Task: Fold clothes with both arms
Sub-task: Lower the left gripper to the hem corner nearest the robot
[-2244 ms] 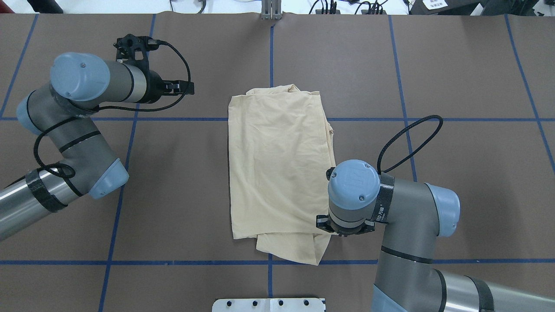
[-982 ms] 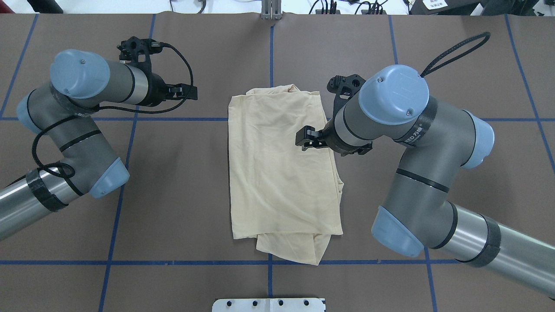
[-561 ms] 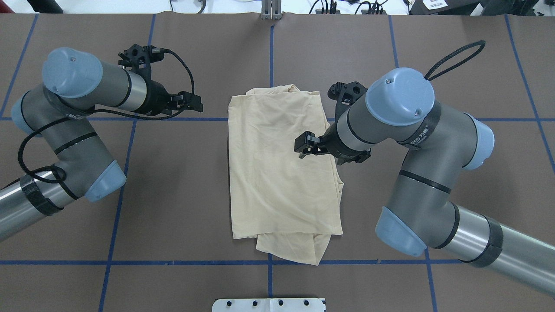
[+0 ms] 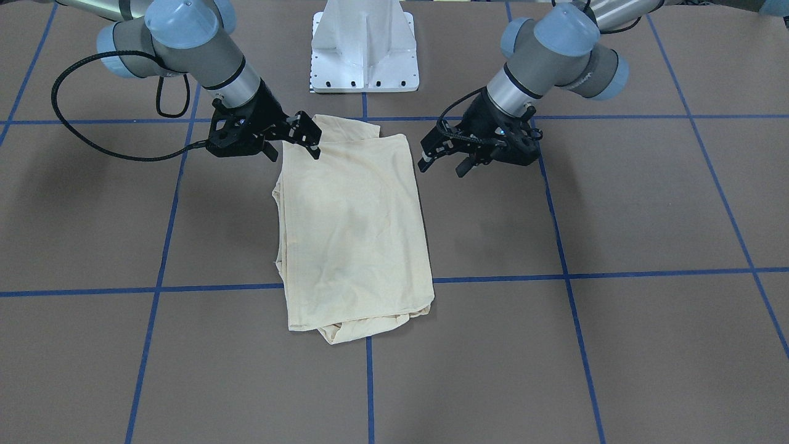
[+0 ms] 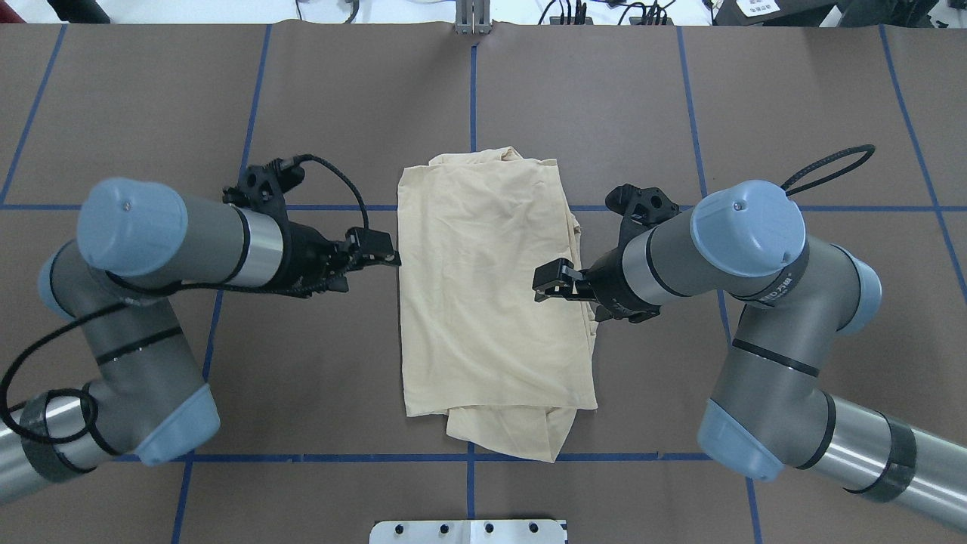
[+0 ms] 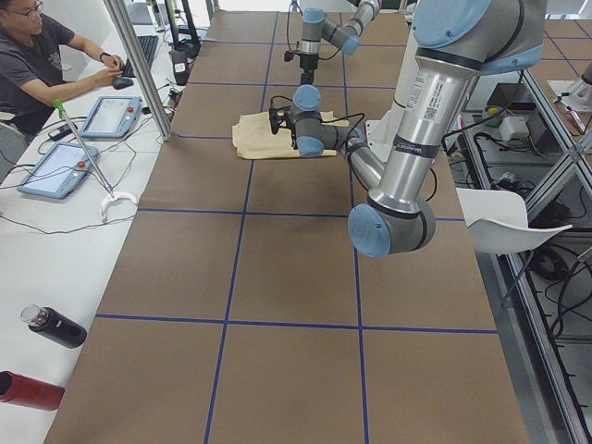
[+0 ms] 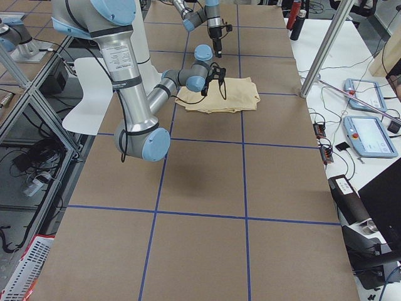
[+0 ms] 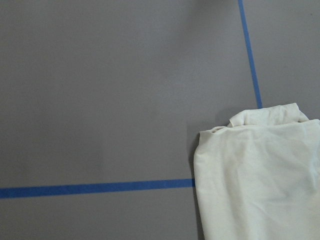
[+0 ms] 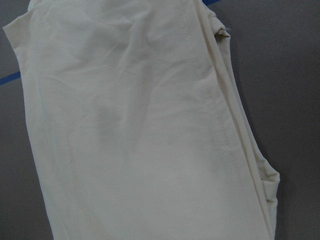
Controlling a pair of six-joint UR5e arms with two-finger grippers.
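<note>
The cream-yellow shirt (image 5: 491, 295) lies folded into a long rectangle in the middle of the table, also in the front view (image 4: 354, 228). Its print and neck label are hidden. My left gripper (image 5: 381, 255) is open and empty, just beside the middle of the shirt's left edge in the top view, and beside its right edge in the front view (image 4: 442, 161). My right gripper (image 5: 548, 281) is open and empty over the shirt's right edge in the top view, and over its left edge in the front view (image 4: 294, 143). The left wrist view shows a far corner of the shirt (image 8: 260, 175). The right wrist view is filled with shirt fabric (image 9: 140, 130).
The white pedestal base (image 4: 365, 49) stands at the robot's side of the table. Blue tape lines (image 5: 472, 91) cross the brown table cover. In the left side view, an operator (image 6: 37, 55) sits beyond the table's far side, with tablets and bottles (image 6: 51, 326).
My right arm left the shirt's near right corner, swung toward the far end, then came back to the right edge's middle. My left arm moved in toward the shirt's left edge.
</note>
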